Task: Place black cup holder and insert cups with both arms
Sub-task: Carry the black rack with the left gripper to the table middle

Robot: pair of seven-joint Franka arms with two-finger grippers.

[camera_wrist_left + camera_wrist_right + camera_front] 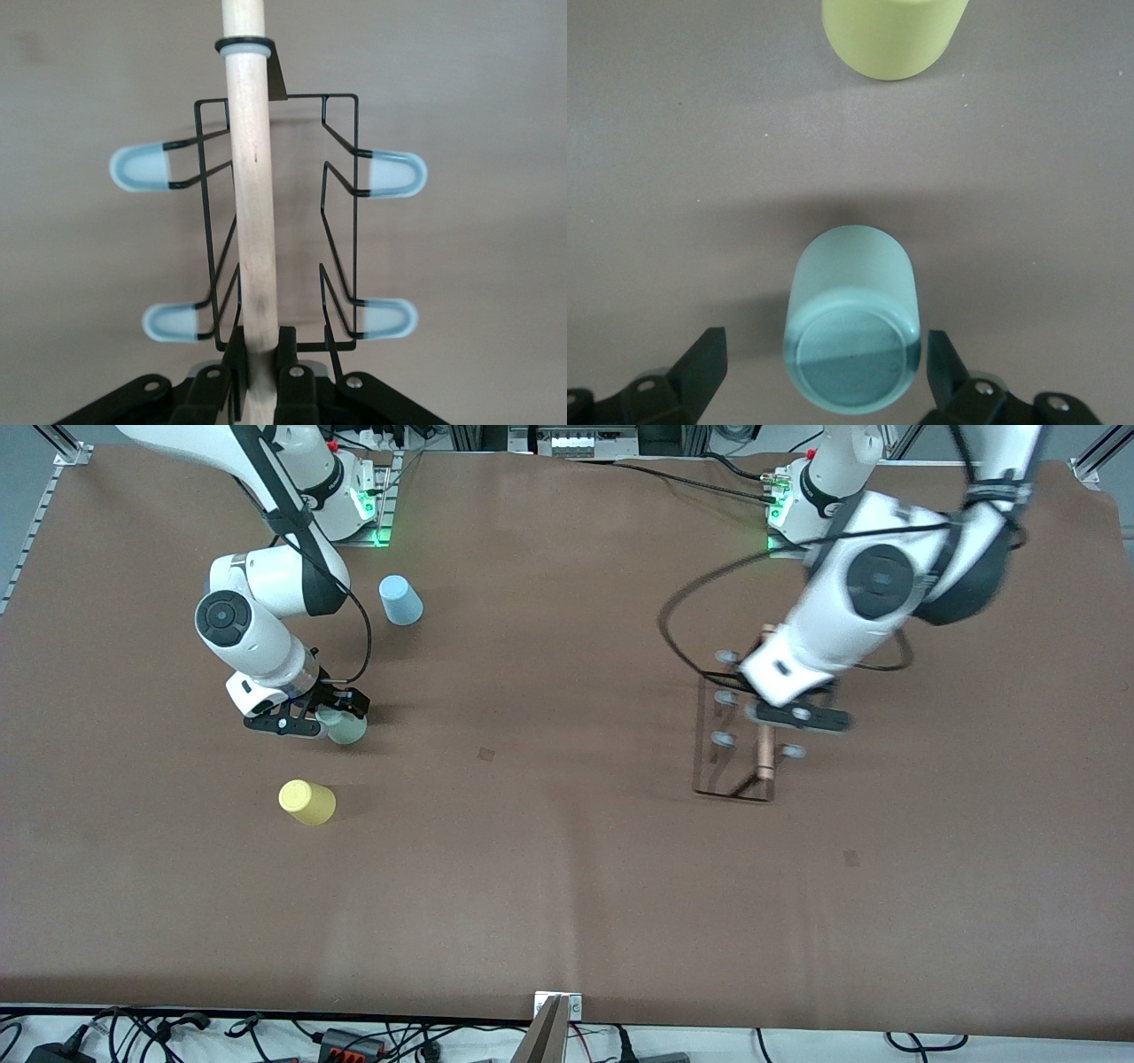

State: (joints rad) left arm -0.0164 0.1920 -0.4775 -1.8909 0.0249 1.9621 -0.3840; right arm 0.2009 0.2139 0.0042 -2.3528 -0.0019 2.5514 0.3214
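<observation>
The left pincer is clamped on the light wooden rod of the stiff, light black wire cup holder, while the right pincer, spread wide, straddles the small pale mint plastic cup, probably slippery, on the brown tabletop.

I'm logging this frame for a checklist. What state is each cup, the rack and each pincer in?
Mint green cup: upside down on the table, between the open fingers of the right pincer, not gripped.
Yellow cup: on the table, free.
Light blue cup: upside down, free.
Black cup holder: held by its wooden rod.
Left pincer: shut on the rod.
</observation>
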